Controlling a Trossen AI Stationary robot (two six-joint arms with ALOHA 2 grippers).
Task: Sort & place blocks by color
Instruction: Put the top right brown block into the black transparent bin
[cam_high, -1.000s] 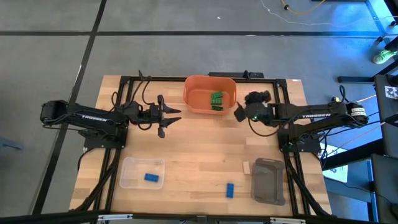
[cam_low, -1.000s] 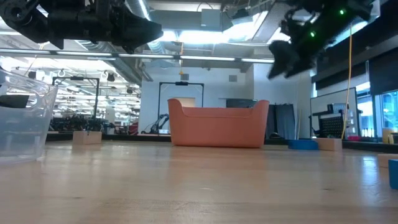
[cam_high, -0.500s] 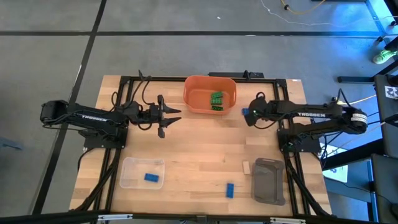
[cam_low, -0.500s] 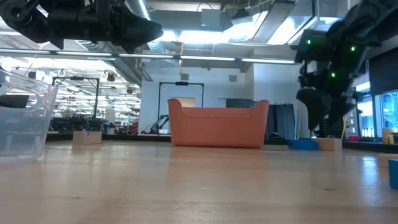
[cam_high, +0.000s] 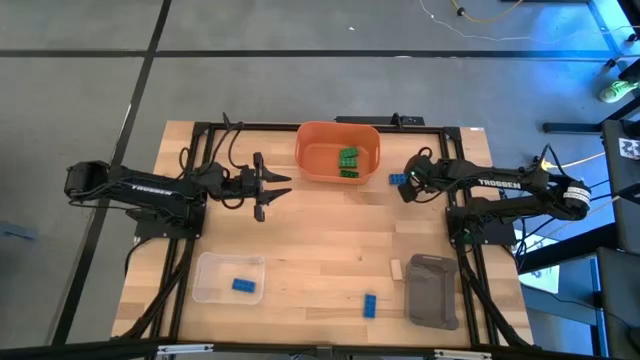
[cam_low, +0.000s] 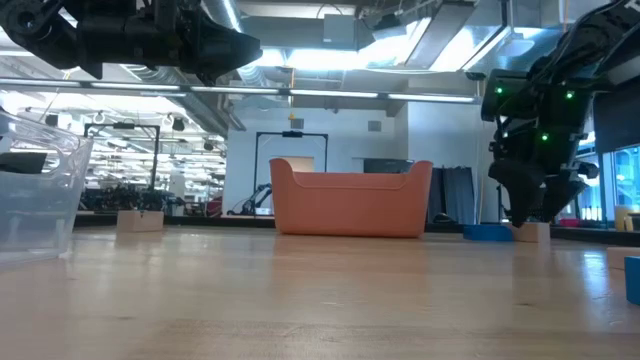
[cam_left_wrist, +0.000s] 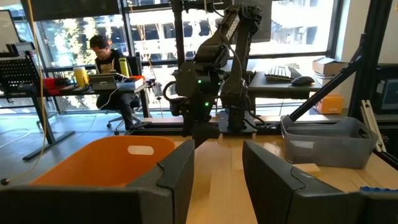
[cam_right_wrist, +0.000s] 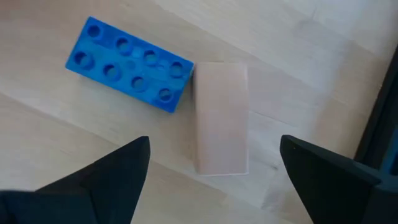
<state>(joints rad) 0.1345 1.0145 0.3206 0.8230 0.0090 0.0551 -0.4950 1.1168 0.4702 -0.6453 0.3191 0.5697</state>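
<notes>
The right gripper hangs with fingers spread above a tan wooden block touching a blue studded brick; the left gripper waits, fingers spread.

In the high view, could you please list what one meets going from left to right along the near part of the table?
Clear tray holding a blue block → loose blue block → tan block → grey tray.

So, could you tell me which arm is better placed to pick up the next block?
The right. Its gripper hangs open directly over a tan block lying beside a blue block, while the left gripper waits across the table.
</notes>
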